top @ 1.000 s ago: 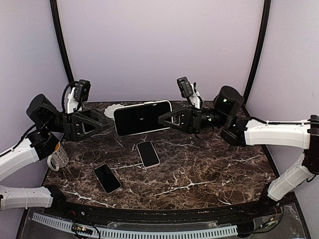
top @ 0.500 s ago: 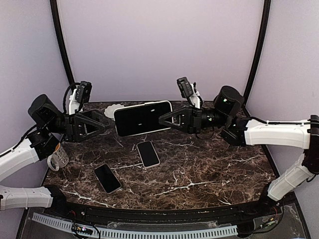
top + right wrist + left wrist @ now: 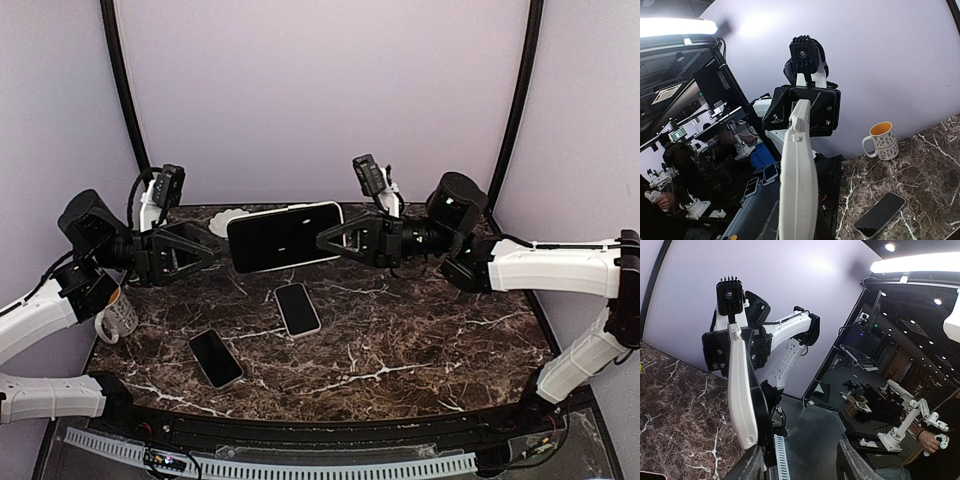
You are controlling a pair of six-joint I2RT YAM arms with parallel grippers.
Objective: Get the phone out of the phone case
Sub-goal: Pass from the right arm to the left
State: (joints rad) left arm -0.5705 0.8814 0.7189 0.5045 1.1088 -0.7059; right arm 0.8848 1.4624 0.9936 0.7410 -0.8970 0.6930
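Note:
A large phone in a white case [image 3: 285, 236] hangs in the air over the back of the table, dark screen facing the camera. My right gripper [image 3: 325, 240] is shut on its right end. In the right wrist view the case [image 3: 799, 180] shows edge-on, running up from my gripper [image 3: 799, 227]. My left gripper [image 3: 207, 250] is at the phone's left end, jaws wide apart. In the left wrist view the phone [image 3: 742, 390] stands edge-on beside the left finger [image 3: 752, 465], and the rest of the gap of my gripper [image 3: 802, 462] is empty.
Two bare phones lie on the marble table [image 3: 430, 340], one mid-table [image 3: 297, 308] and one nearer the front left [image 3: 216, 357]. A patterned mug [image 3: 118, 315] stands at the left edge. A small white object [image 3: 228, 218] lies at the back behind the held phone.
The left arm has shifted slightly, its gripper staying at the phone's left end. The phone and right gripper have edged a little to the left.

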